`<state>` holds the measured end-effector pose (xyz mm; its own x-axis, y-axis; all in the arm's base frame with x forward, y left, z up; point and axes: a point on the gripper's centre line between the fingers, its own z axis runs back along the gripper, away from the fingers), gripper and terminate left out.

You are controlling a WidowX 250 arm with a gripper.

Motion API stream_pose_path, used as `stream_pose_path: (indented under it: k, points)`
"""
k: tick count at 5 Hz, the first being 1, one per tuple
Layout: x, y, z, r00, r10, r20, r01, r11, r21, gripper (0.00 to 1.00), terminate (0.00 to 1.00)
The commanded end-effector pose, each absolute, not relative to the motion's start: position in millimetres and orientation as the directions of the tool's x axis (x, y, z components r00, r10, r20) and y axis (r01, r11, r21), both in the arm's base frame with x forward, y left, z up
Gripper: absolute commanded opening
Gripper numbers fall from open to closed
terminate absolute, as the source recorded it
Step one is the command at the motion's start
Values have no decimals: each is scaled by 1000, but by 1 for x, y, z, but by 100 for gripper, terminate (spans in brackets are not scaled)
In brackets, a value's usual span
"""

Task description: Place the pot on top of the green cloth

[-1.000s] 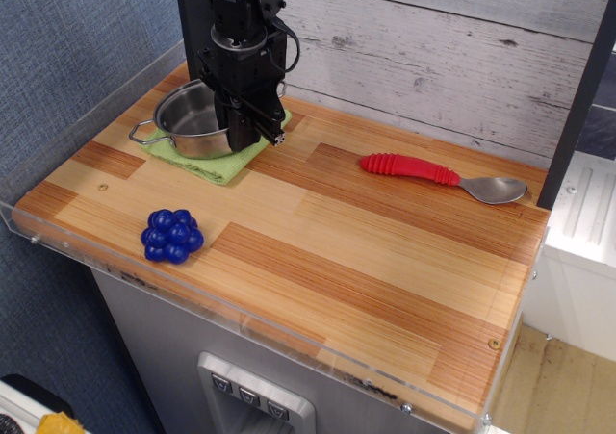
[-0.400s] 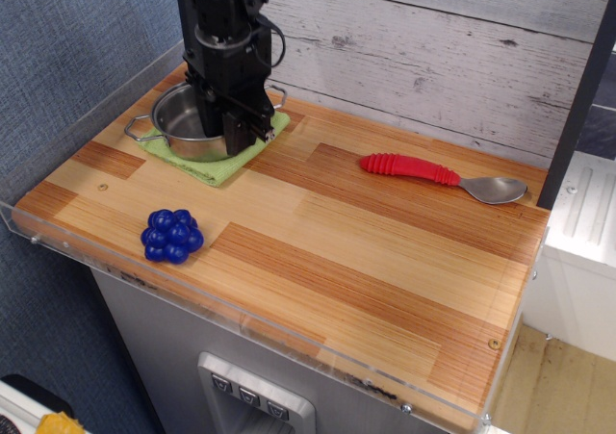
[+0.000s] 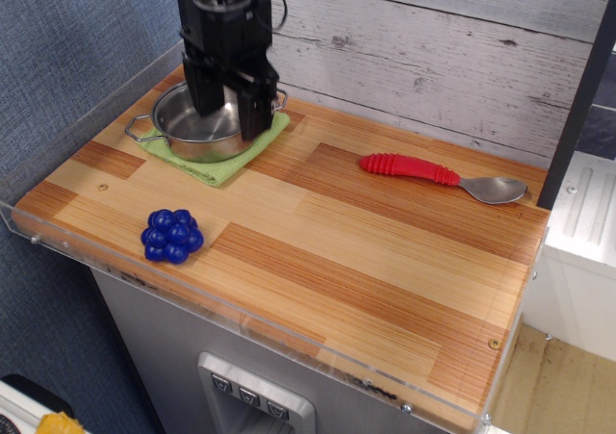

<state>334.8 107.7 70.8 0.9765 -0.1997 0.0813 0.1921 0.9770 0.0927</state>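
On tabletop point(image 3: 385, 251): pot point(image 3: 197, 126) on green cloth point(image 3: 223, 161); claw point(image 3: 229, 102) above, fingers apart; blue ball cluster point(image 3: 172, 235), red-handled spoon point(image 3: 443, 177) well apart.

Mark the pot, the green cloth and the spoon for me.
pot point(image 3: 183, 126), observation image, inner wall left of the arm.
green cloth point(image 3: 217, 168), observation image, front corner.
spoon point(image 3: 409, 168), observation image, red handle.

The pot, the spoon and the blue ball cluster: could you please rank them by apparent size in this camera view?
1. The pot, widest though partly hidden by the open gripper.
2. The spoon, similar in length but far slimmer.
3. The blue ball cluster, smallest despite being nearest the camera.
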Motion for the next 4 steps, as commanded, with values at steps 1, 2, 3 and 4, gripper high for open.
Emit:
stream_pose_path:
  k: [1,2,3,4]
  points:
    - [310,121,115,982,-62,178,47,995,89,100,0]
    - [318,106,122,980,-16,197,8,999,43,100,0]
    - [327,85,126,964,158,216,-147,987,-67,100,0]
    - [325,61,135,944,236,230,-209,969,-133,100,0]
